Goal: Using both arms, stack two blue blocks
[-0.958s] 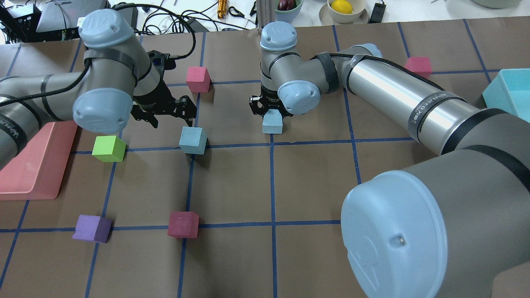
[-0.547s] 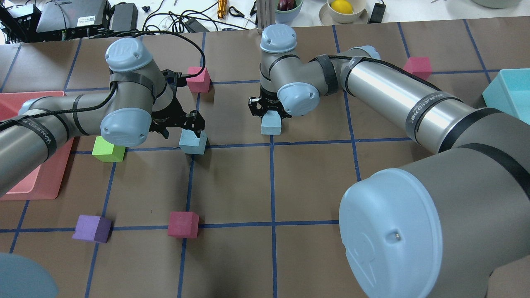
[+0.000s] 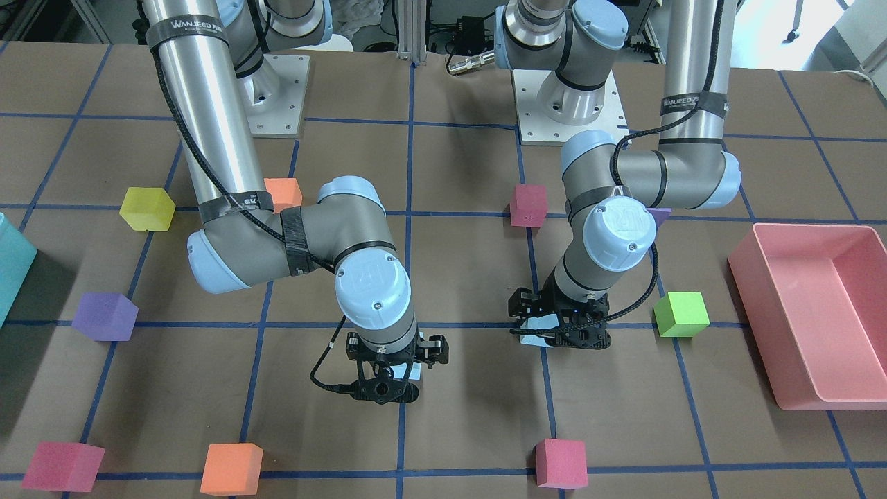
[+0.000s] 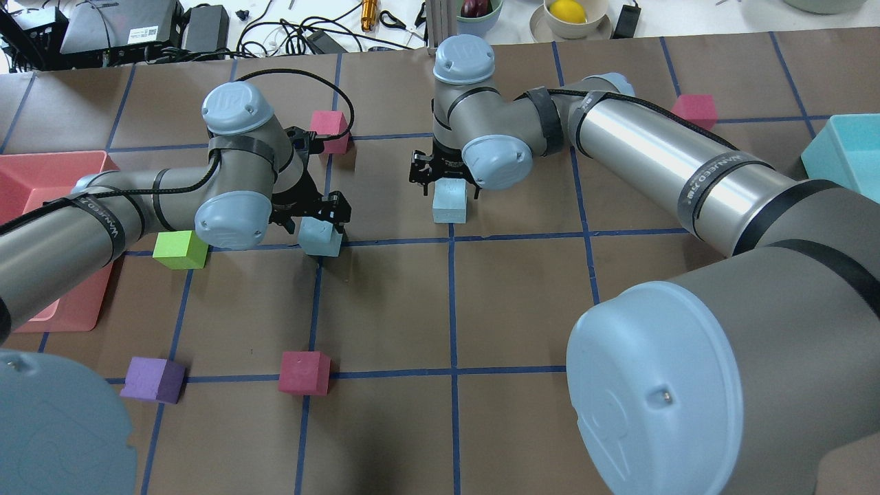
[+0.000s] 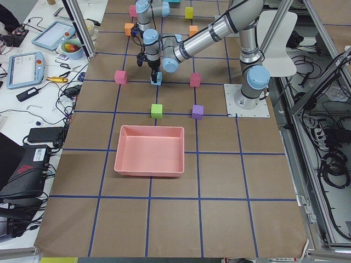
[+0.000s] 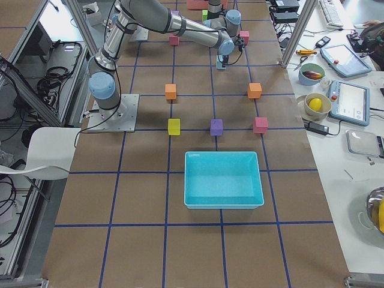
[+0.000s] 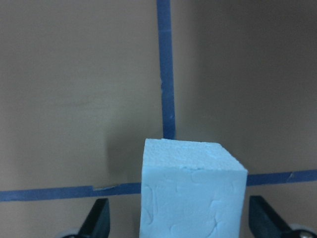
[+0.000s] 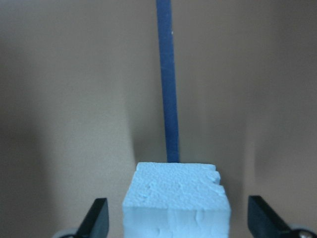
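Two grey arms reach over the bench (image 4: pixel 522 309) together, the left about to take one cube, the right having just let go of the other. The right arm (image 4: pixel 646 158) folds in at the elbow and the left arm (image 4: pixel 89 227) stretches across. The left tool (image 4: pixel 311 214) hangs low with its fingers (image 7: pixel 96 218) spread. The left-hand blue block (image 7: pixel 193 193) sits squarely between them with a gap on either side, lined up for a pinch that I judge is not yet made. The right tool (image 4: pixel 445 180) is spread too, its fingers (image 8: pixel 96 218) clear of the right-hand blue block (image 8: pixel 176 198) directly beneath its palm. Neither cube is held. Both appear to rest on the bench, well apart, so stacking has yet to start.
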